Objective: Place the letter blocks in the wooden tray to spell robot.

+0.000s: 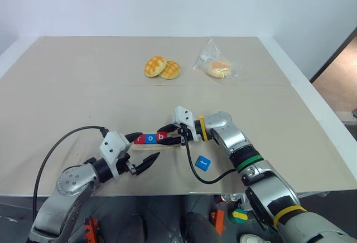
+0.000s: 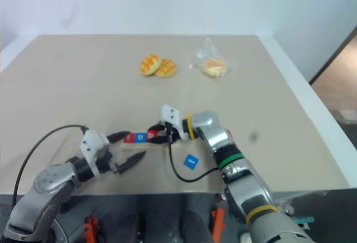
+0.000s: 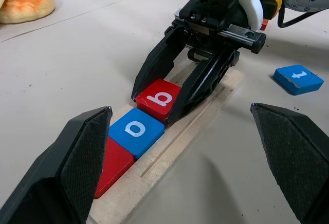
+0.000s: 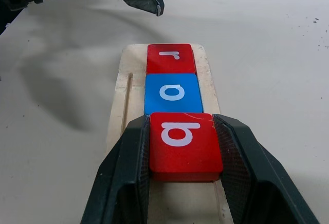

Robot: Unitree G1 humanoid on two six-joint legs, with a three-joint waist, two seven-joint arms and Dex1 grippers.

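The wooden tray (image 1: 149, 146) lies near the table's front edge. In its groove sit a red r block (image 4: 170, 58), a blue o block (image 4: 173, 93) and a red b block (image 4: 182, 144) in a row. My right gripper (image 1: 170, 135) reaches in from the right, shut on the b block, one finger against each side of it. My left gripper (image 3: 205, 157) is open, and the tray's left end lies between its fingers (image 3: 77, 167) without touching them. A blue t block (image 1: 203, 163) lies flat on the table, in front of the right wrist.
Two golden buns (image 1: 162, 67) and a bagged bun (image 1: 218, 67) sit at the back of the tan table (image 1: 67, 87). A black cable (image 1: 192, 170) loops beside the t block. The table's front edge (image 1: 167, 193) runs beneath both arms.
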